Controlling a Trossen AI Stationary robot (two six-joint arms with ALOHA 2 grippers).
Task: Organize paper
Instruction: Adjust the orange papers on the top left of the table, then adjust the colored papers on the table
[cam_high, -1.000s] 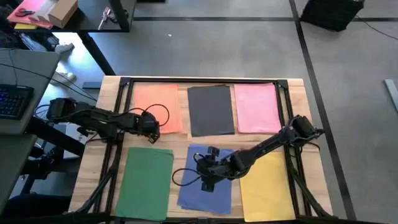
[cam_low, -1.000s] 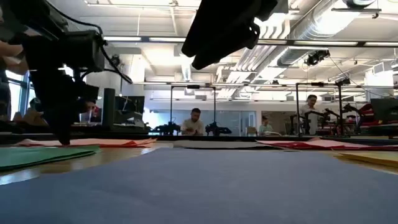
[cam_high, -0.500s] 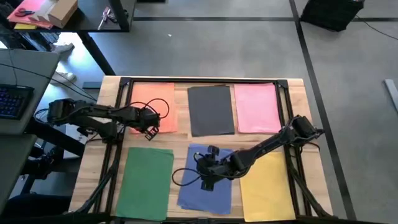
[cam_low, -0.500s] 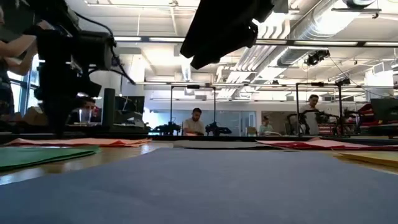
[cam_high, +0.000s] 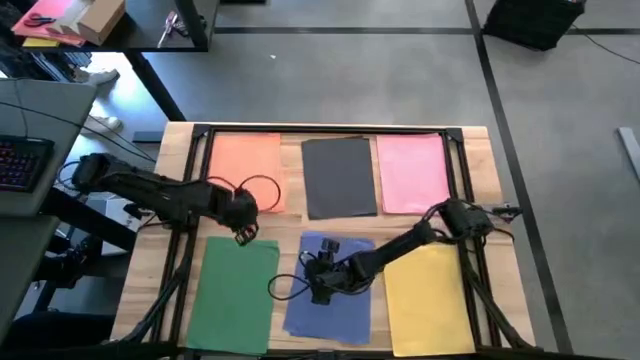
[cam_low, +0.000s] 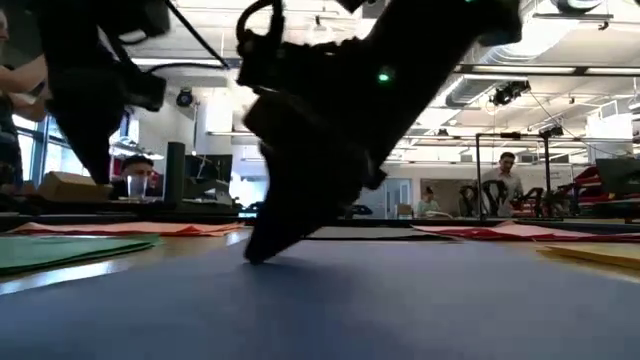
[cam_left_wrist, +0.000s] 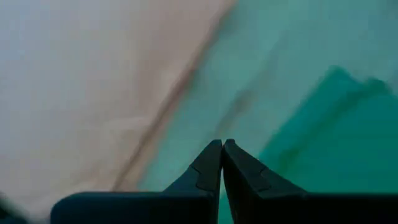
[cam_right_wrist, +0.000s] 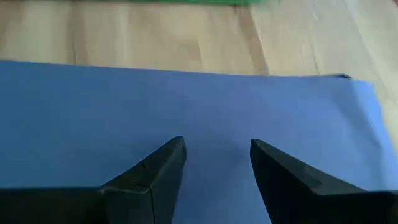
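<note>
Six sheets of paper lie flat on the wooden table. Orange (cam_high: 246, 170), dark grey (cam_high: 338, 176) and pink (cam_high: 412, 172) lie along the far side. Green (cam_high: 234, 298), blue (cam_high: 345, 312) and yellow (cam_high: 426, 296) lie along the near side. My left gripper (cam_high: 243, 234) is shut and hangs over the green sheet's far edge (cam_left_wrist: 292, 118), clear of it in the low view. My right gripper (cam_right_wrist: 217, 149) is open and low over the blue sheet's far half (cam_right_wrist: 205, 99). My right gripper's lower fingertip (cam_low: 256, 256) looks to rest on the top face of the blue sheet (cam_low: 330, 300), in its far half. The open fingers slant down from the table's right. The sheet lies flat on the table.
A dark frame (cam_high: 330, 130) runs around the table's far edge and sides. The arms' cables loop over the orange sheet (cam_high: 262, 186) and the blue sheet (cam_high: 285, 290). Strips of bare wood (cam_high: 290, 300) separate the sheets. People sit in the room beyond (cam_low: 505, 180).
My left gripper has moved from over the orange sheet toward the table's near edge, to the green sheet's far edge. My right arm has lowered, and its gripper has come down onto the blue sheet, shifting slightly toward the table's left. The orange sheet has shifted slightly toward the table's left.
</note>
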